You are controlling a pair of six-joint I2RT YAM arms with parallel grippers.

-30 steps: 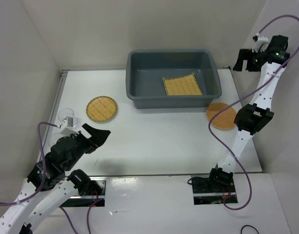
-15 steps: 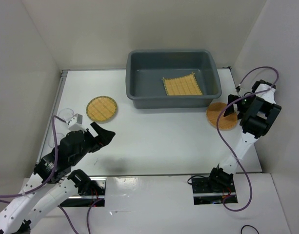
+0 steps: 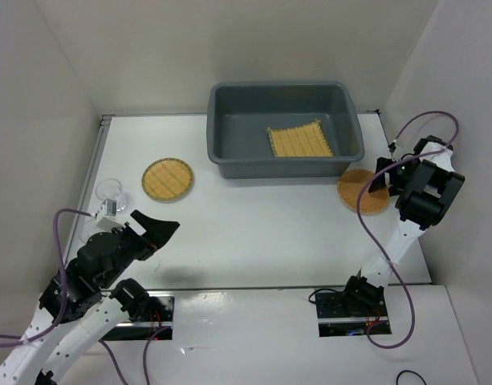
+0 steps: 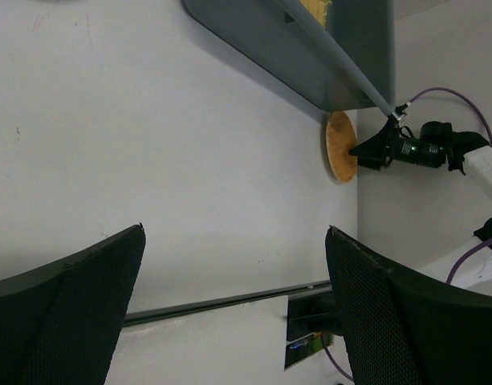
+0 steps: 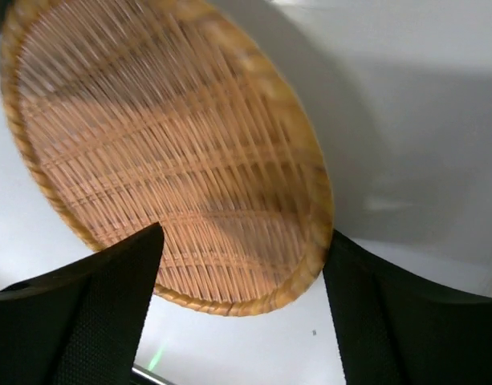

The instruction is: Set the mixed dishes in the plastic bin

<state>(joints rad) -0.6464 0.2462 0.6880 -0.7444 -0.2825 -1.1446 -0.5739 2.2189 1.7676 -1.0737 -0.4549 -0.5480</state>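
Observation:
The grey plastic bin (image 3: 221, 157) stands at the back centre with the square yellow woven mat (image 3: 300, 141) lying inside it. The orange-brown round disc (image 3: 356, 191) lies on the table by the bin's right front corner. My right gripper (image 3: 380, 178) is open, low at the disc's right edge, with the disc (image 5: 165, 152) between its spread fingers in the right wrist view (image 5: 246, 234). The green-rimmed woven disc (image 3: 167, 178) lies at the left. The clear glass cup (image 3: 109, 191) stands at the far left. My left gripper (image 3: 155, 228) is open and empty, right of the cup.
White walls close the table on the left, back and right. The right wall is just beyond the orange disc. The left wrist view shows the bin's wall (image 4: 294, 56), the orange disc (image 4: 339, 147) and the table's near edge rail (image 4: 221, 301).
My right arm has swung down from high at the back right to the orange disc's edge. My left arm moved a little forward, then back toward the near left.

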